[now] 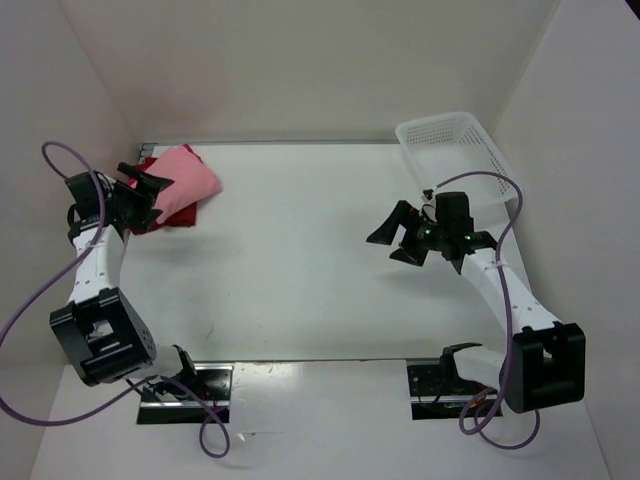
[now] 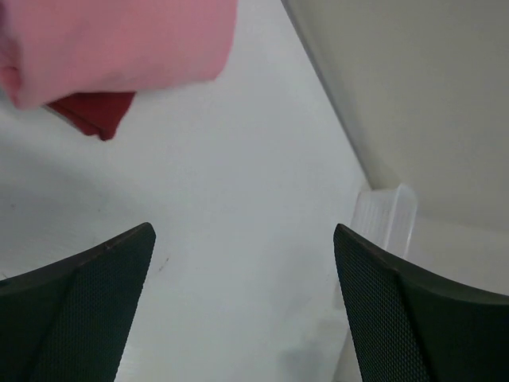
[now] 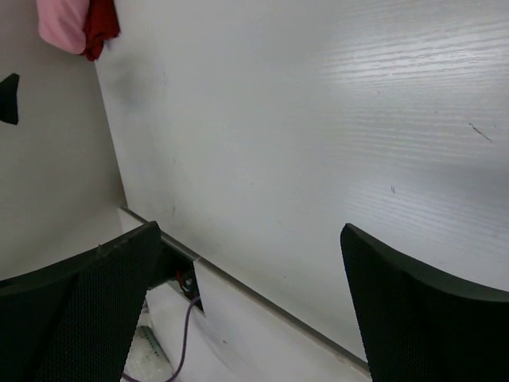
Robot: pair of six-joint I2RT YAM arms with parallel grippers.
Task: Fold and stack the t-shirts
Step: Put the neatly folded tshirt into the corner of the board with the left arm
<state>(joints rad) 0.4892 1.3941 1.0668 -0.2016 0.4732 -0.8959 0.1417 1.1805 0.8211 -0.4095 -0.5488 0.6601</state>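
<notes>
A folded pink t-shirt lies on top of a folded dark red t-shirt in the table's far left corner. I cannot make out a magenta shirt. My left gripper is open and empty, raised well above the stack's left part. In the left wrist view the pink shirt and the dark red shirt lie beyond the open gripper. My right gripper is open and empty above the right middle of the table. The right wrist view shows its gripper wide open, with the pink shirt and the dark red shirt far off.
A white lattice basket stands at the far right corner; it also shows in the left wrist view. White walls enclose the table on three sides. The arm bases and purple cables sit at the near edge.
</notes>
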